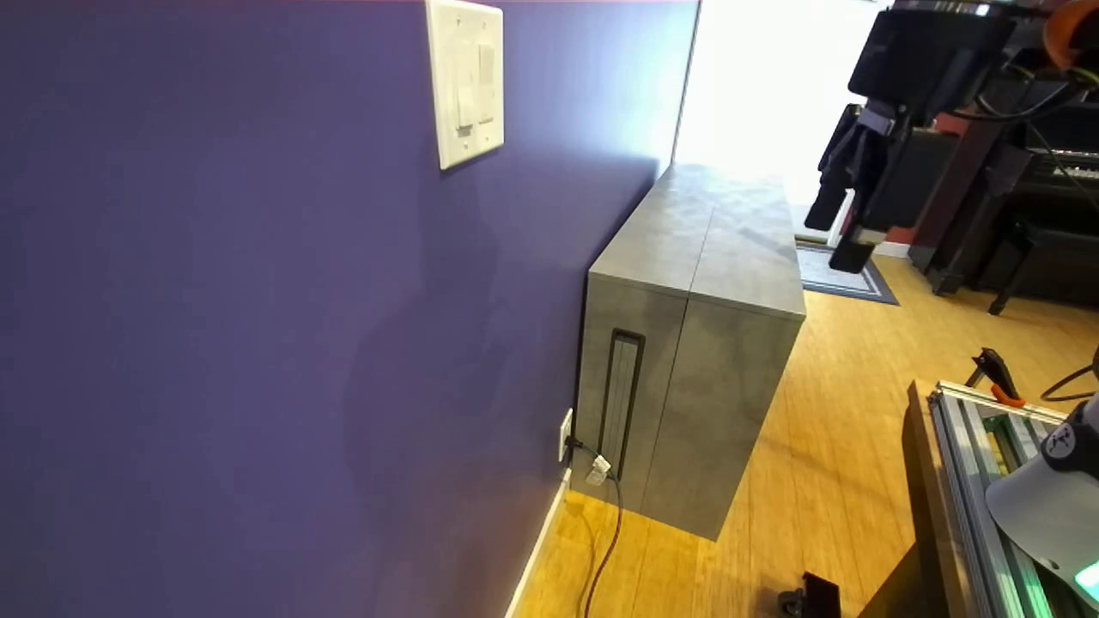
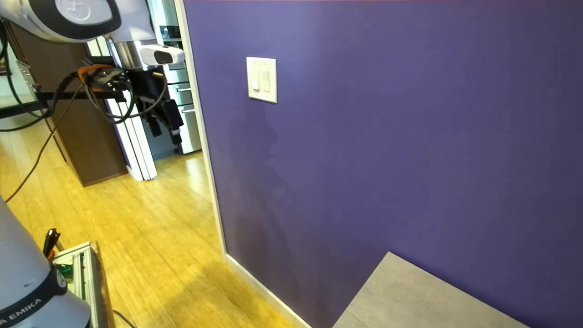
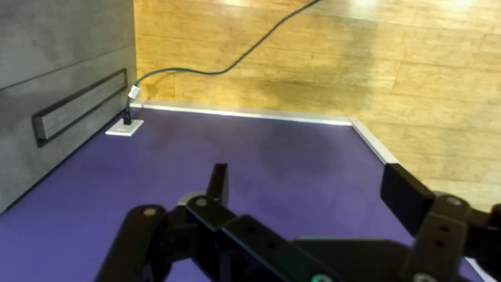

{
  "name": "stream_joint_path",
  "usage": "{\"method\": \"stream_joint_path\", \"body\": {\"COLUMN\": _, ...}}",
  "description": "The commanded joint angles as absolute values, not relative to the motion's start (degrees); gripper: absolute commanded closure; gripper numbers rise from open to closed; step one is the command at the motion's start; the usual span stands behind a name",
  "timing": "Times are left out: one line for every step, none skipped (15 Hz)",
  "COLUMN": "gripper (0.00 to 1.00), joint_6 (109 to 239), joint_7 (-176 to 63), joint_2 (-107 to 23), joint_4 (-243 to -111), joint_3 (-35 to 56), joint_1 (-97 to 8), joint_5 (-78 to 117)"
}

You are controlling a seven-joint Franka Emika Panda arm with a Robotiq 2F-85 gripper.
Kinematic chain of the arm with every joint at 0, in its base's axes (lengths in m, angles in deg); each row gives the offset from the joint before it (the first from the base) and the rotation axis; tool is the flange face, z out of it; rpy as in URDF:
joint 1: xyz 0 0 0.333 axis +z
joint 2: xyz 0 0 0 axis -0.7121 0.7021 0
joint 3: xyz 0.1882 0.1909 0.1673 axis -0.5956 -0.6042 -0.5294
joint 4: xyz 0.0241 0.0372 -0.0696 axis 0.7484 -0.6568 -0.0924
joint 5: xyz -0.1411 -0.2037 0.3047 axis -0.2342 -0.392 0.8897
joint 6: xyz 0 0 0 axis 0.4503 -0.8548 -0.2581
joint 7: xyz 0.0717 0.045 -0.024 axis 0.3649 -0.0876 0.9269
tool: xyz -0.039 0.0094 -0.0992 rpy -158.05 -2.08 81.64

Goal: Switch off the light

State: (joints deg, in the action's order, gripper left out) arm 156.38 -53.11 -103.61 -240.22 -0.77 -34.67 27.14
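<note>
White switch plate point(image 1: 466, 82): fixed on purple wall point(image 2: 387, 146), untouched
End effector point(image 3: 307, 186): spread wide, gripping nothing, well apart from plate
Light: out of sight, on or off unclear; likely not switched yet
Switch press: looks pending; left to do: approach, line up, push

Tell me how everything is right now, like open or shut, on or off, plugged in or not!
Claw: open, nothing in it.
Light switches: claw not touching them; can't tell if on or off.
Plug: pushed into the wall outlet.
Cable: curving loosely over the floor.
Grey cabinet: standing upright; no open door seen.
Piano: keys showing.
</note>
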Motion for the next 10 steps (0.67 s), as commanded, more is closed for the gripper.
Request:
{"method": "stream_joint_path", "body": {"gripper": 0.0, "joint_6": 162.5, "joint_7": -49.9, "joint_2": -105.9, "joint_4": -239.9, "joint_3": 3.7, "joint_1": -34.0, "joint_5": 31.7}}
{"method": "stream_joint_path", "body": {"gripper": 0.0, "joint_6": 164.7, "joint_7": -48.7, "joint_2": -106.5, "joint_4": -240.2, "joint_3": 5.0, "joint_1": -34.0, "joint_5": 32.6}}
{"method": "stream_joint_path", "body": {"gripper": 0.0, "joint_6": 166.5, "joint_7": -47.4, "joint_2": -107.0, "joint_4": -240.4, "joint_3": 6.6, "joint_1": -33.9, "joint_5": 33.7}}
{"method": "stream_joint_path", "body": {"gripper": 0.0, "joint_6": 167.8, "joint_7": -46.0, "joint_2": -107.3, "joint_4": -240.5, "joint_3": 8.7, "joint_1": -33.8, "joint_5": 35.3}}
{"method": "stream_joint_path", "body": {"gripper": 0.0, "joint_6": 168.9, "joint_7": -45.3, "joint_2": -107.3, "joint_4": -240.6, "joint_3": 10.5, "joint_1": -33.9, "joint_5": 37.1}}
{"method": "stream_joint_path", "body": {"gripper": 0.0, "joint_6": 168.9, "joint_7": -44.3, "joint_2": -107.2, "joint_4": -240.3, "joint_3": 12.5, "joint_1": -33.7, "joint_5": 39.1}}
{"method": "stream_joint_path", "body": {"gripper": 0.0, "joint_6": 169.4, "joint_7": -43.2, "joint_2": -107.0, "joint_4": -240.1, "joint_3": 14.3, "joint_1": -33.5, "joint_5": 41.0}}
{"method": "stream_joint_path", "body": {"gripper": 0.0, "joint_6": 169.7, "joint_7": -42.2, "joint_2": -106.5, "joint_4": -239.7, "joint_3": 16.0, "joint_1": -33.3, "joint_5": 43.2}}
{"method": "stream_joint_path", "body": {"gripper": 0.0, "joint_6": 169.6, "joint_7": -41.7, "joint_2": -105.6, "joint_4": -239.1, "joint_3": 17.5, "joint_1": -33.2, "joint_5": 45.5}}
{"method": "stream_joint_path", "body": {"gripper": 0.0, "joint_6": 170.3, "joint_7": -40.8, "joint_2": -105.2, "joint_4": -238.9, "joint_3": 18.8, "joint_1": -32.7, "joint_5": 48.1}}
